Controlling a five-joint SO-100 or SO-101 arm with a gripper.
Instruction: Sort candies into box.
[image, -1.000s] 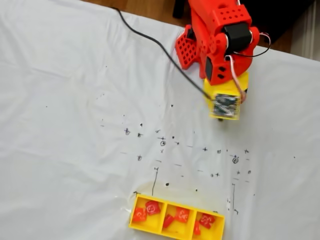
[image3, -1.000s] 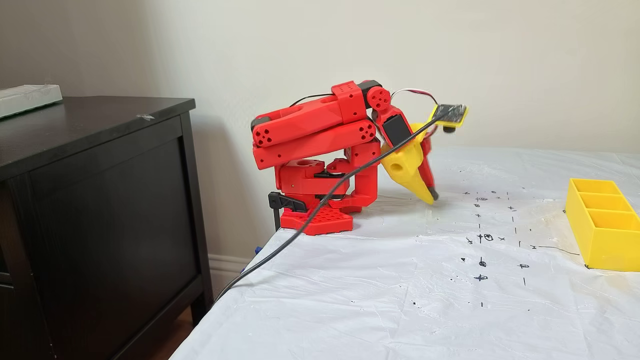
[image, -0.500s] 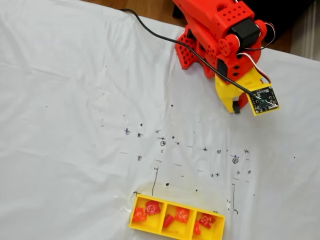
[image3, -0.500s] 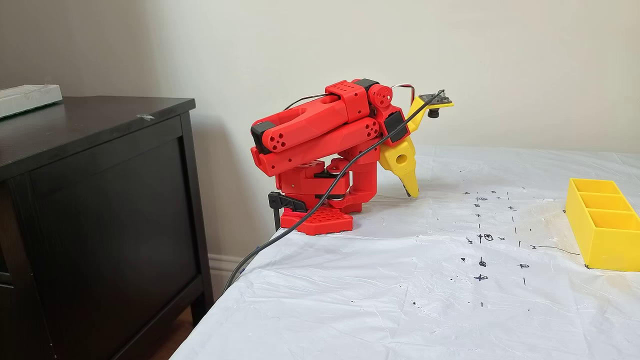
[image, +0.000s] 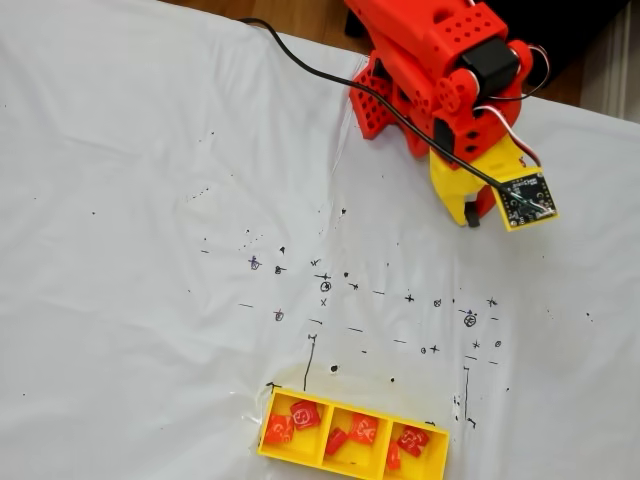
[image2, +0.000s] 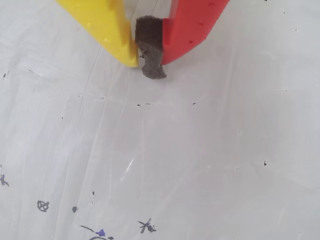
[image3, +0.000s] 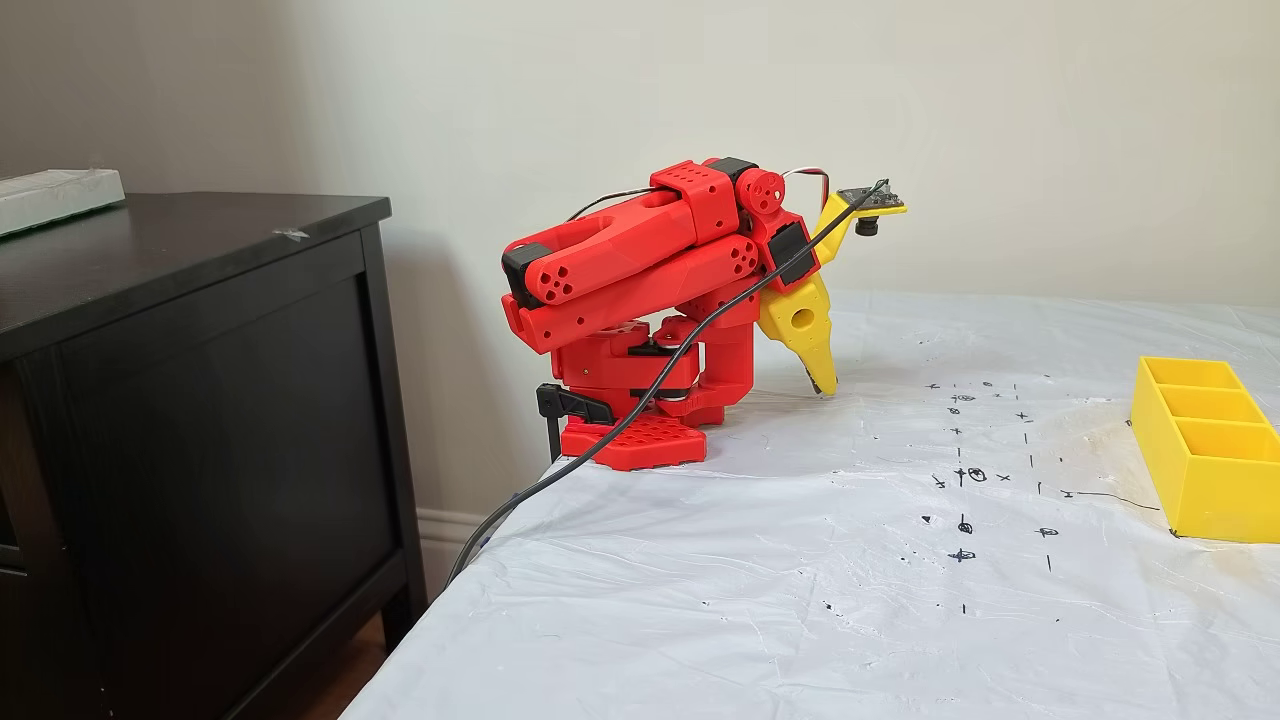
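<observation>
My claw (image2: 150, 64) is clenched on nothing: in the wrist view the yellow finger (image2: 107, 27) and the red finger (image2: 190, 27) meet at their tips with just the grey pad (image2: 151, 50) between them, hanging just above the bare white sheet (image2: 200, 165). Over the last second I have swung my arm a little to one side, already folded close to its base (image3: 635, 440); over the last half-second nothing has moved. I judge this a return to rest, with the sorting finished, since no candy lies loose anywhere near my claw or on the marked part of the tabletop.

The yellow box (image: 280, 452) sits well away from my claw, at the far end of the pen marks from it, near the bottom edge of a fixed view; in another fixed view it stands (image3: 1205, 480) at the right edge, its contents hidden by its wall.

I count three compartments in a row. The left one holds two candies (image: 290, 420), the middle one two (image: 352, 433), the right one two (image: 405, 445), six in all. The two shades of red are hard to tell apart at this size, so I cannot say whether each pair matches. The black cable (image: 330, 82) trails from my wrist off the tabletop.
</observation>
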